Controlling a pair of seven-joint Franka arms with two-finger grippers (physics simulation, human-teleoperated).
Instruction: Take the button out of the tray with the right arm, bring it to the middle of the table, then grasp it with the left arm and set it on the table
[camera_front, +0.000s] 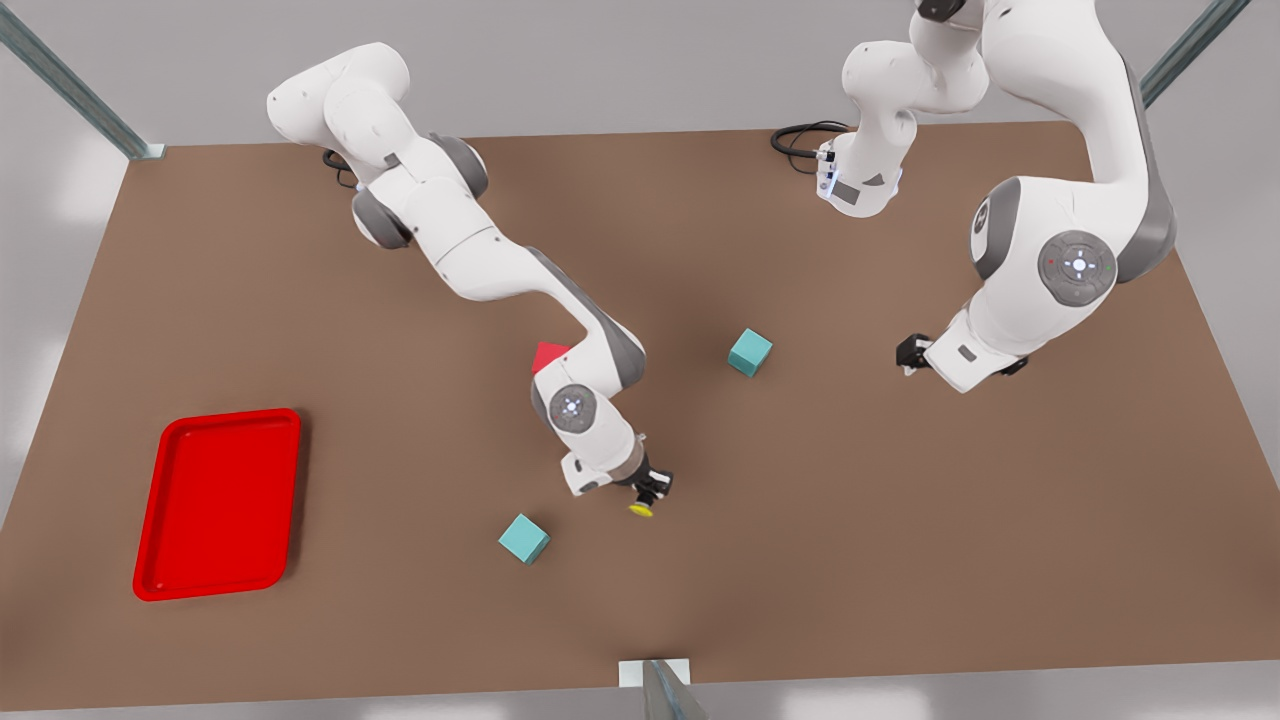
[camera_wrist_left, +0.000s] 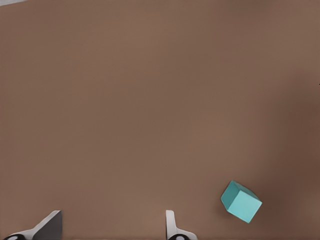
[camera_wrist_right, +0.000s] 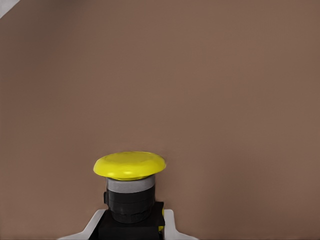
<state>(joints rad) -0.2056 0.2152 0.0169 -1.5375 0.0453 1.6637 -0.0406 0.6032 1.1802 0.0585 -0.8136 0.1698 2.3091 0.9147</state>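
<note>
Near the bottom centre of the front view, your right gripper (camera_front: 648, 497) holds the button (camera_front: 641, 509), jaws closed narrowly on its black-grey body with the yellow cap pointing toward the table's near edge. From the right wrist view you can see the button (camera_wrist_right: 129, 184) pinched between the two pale fingertips (camera_wrist_right: 170, 224), with bare brown tabletop beyond it. Just to the front view's left of that gripper, a teal cube (camera_front: 524, 538) sits on the table (camera_front: 800, 520). Well apart at the lower left of the frame, the red tray (camera_front: 160, 510) lies flat, its floor bare.

Moving to mid-frame, your right arm (camera_front: 470, 250) reaches down from the upper left, and a red cube (camera_front: 546, 355) peeks out from behind its forearm. A second teal cube (camera_front: 750, 352) rests right of centre. Farther right at about the same height, your left gripper (camera_front: 908, 354) hangs above the table on the left arm (camera_front: 1060, 250), well apart from the button. In the left wrist view its fingertips (camera_wrist_left: 172, 225) stand wide apart with nothing between them, and a teal cube (camera_wrist_left: 241, 201) lies beside them on the tabletop.

At the far edge of the table, black cables (camera_front: 800, 135) coil by the left arm's base.
</note>
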